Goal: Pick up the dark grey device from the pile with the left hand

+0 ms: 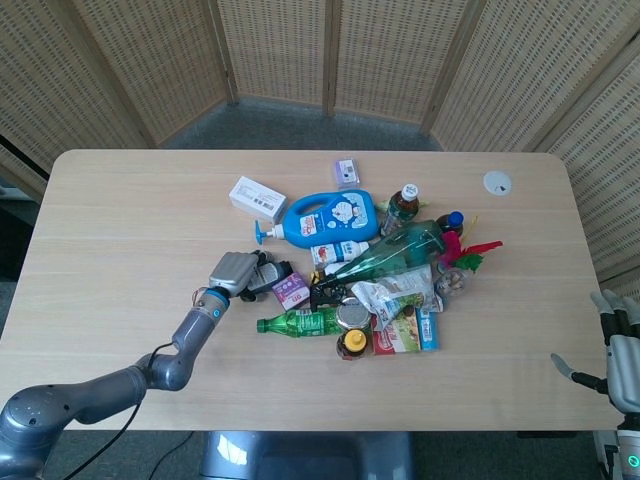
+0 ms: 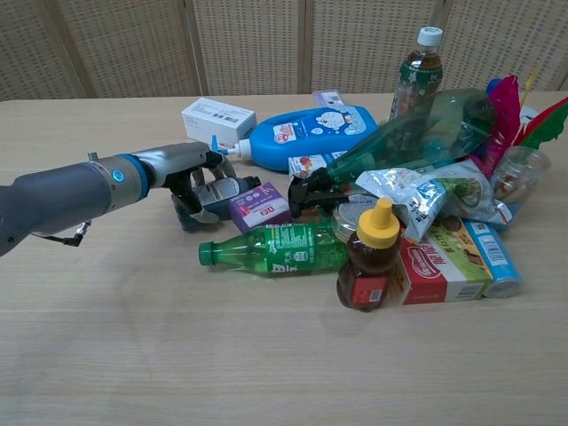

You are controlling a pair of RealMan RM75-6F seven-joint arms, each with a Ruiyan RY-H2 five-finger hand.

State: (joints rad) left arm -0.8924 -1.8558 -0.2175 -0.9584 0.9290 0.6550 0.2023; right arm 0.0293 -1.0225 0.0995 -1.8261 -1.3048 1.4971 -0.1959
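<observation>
The dark grey device (image 2: 230,188) lies at the left edge of the pile, between the blue bottle (image 2: 302,136) and a small purple box (image 2: 260,206). My left hand (image 2: 191,175) is on its left end, fingers curled over the top and thumb under the near side, gripping it. From the head view the left hand (image 1: 232,272) covers most of the device (image 1: 273,271); only its right end shows. My right hand (image 1: 622,345) hangs past the table's front right corner, fingers spread, holding nothing.
A green bottle (image 2: 271,248) lies just in front of the device. A white box (image 2: 218,119) stands behind my left hand. The pile of bottles, packets and cartons spreads to the right. Bare table (image 2: 106,337) lies to the left and front.
</observation>
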